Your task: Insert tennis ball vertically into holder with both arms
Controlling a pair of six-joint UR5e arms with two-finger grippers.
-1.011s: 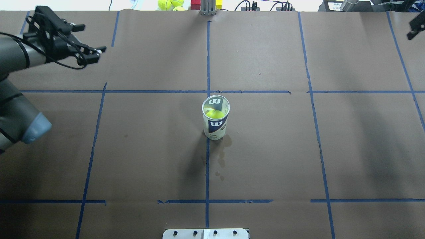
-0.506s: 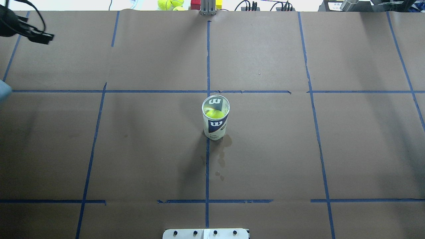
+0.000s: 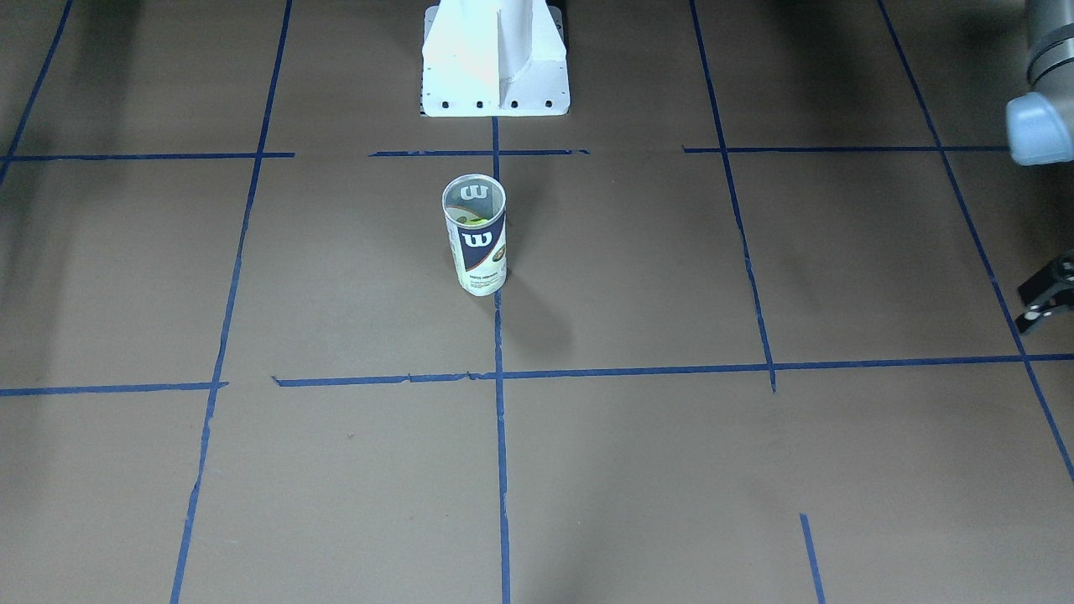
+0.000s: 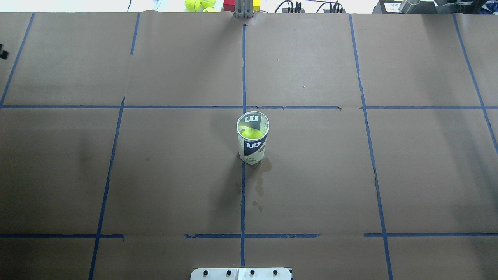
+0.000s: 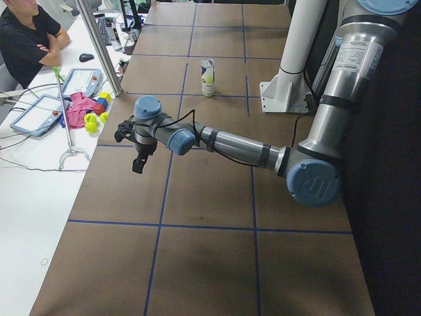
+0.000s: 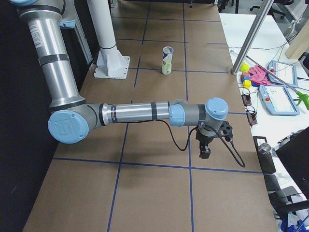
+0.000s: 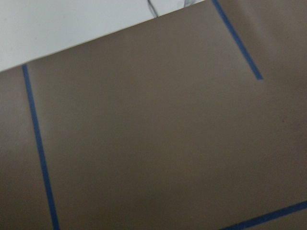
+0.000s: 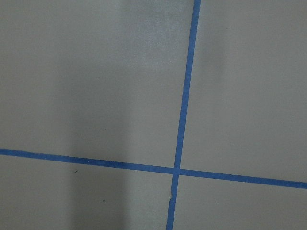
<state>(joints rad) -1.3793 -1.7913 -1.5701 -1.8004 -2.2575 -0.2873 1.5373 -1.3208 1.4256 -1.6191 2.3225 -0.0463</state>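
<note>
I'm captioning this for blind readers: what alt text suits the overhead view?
A clear tennis-ball can stands upright at the middle of a brown table gridded with blue tape, a yellow-green tennis ball inside it. More tennis balls lie beyond the table's far edge.

Your left arm (image 5: 230, 141) and right arm (image 6: 135, 112), each: silver-grey tubes; black bands; round light-blue joint caps, elbow cap embossed with a logo; small printed label on the upper tube; black cable along the forearm.
</note>
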